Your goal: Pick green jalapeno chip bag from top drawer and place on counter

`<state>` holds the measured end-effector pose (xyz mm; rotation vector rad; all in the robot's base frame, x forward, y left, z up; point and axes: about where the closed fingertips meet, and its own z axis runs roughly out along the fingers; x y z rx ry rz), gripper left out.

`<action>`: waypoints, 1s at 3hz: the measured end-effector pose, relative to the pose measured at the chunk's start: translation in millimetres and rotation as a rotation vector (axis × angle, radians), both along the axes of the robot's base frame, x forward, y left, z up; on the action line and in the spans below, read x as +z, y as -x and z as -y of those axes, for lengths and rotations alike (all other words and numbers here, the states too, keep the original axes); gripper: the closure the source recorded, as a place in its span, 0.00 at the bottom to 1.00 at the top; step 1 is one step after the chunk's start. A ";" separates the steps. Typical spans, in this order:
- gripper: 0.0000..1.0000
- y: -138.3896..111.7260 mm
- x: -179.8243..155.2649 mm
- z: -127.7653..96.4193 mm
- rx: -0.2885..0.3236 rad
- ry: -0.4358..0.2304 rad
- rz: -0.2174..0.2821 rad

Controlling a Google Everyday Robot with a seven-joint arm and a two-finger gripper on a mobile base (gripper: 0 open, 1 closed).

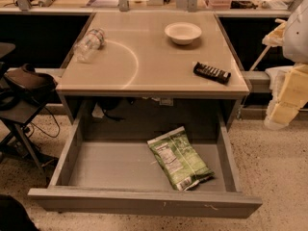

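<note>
Speckled floor surrounds the counter (154,57). Below its front edge the top drawer (144,201) stands open, and the green jalapeno chip bag (180,158) lies flat inside, under the counter's right half. It is likely light, crinkly and crushable, so pinch a sealed end. Its white nutrition panel is unreadable. Right of the counter hangs the gripper (284,105); whether wide or narrow I cannot tell.

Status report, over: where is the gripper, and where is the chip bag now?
Gripper at right edge, beside the counter. Chip bag flat in open drawer, right side. Nothing covers it.
</note>
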<state>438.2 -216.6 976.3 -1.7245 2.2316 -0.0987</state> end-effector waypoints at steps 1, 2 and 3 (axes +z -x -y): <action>0.00 0.0 0.0 0.0 0.000 0.000 0.000; 0.00 -3.6 -4.7 -2.1 0.002 -0.017 0.009; 0.00 -20.5 -44.2 -7.7 -0.013 -0.082 -0.006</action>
